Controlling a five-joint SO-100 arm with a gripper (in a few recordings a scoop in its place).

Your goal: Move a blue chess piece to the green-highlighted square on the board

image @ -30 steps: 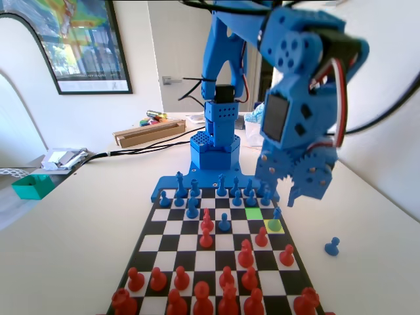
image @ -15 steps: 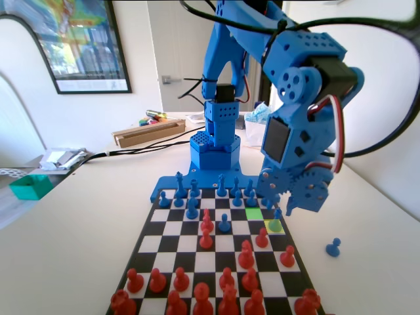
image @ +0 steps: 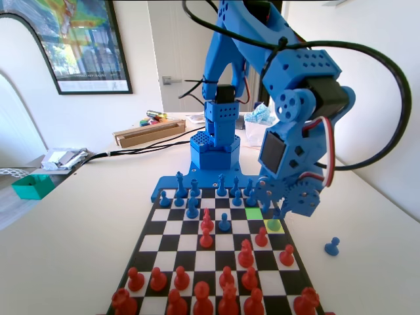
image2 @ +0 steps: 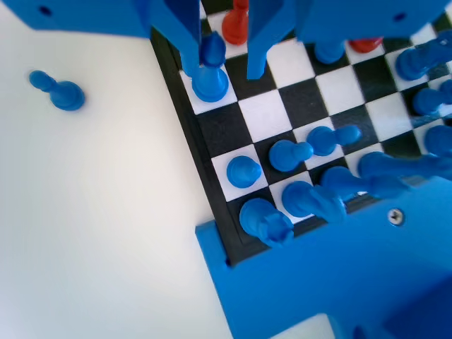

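Blue plastic pawn (image: 274,222) with a round head and flared base, tinted green in the fixed view, stands on the pale yellow square (image: 275,227) near the right edge of the black-and-white chequered chessboard (image: 172,244). In the wrist view the same pawn (image2: 210,73) stands on a white square at the board's left edge, between the two blue jaws that hang from the top of the picture. The left jaw is just beside or touching the pawn's head; the right jaw stands apart from it, so the blue two-finger gripper (image2: 222,67) is parted around the pawn and not clamped on it. In the fixed view the gripper (image: 281,209) hangs low over the yellow square. The bright lime-green square (image: 254,213) lies diagonally next to the yellow one, nearer the arm and to its left, with no piece on it. A second small blue pawn (image: 333,247) sits off the board on the pale table (image: 72,236), to the right in the fixed view. Taller blue pieces (image: 190,191) line the far rows by the arm's base. Red pawns (image: 206,237) and other red pieces fill the near rows.
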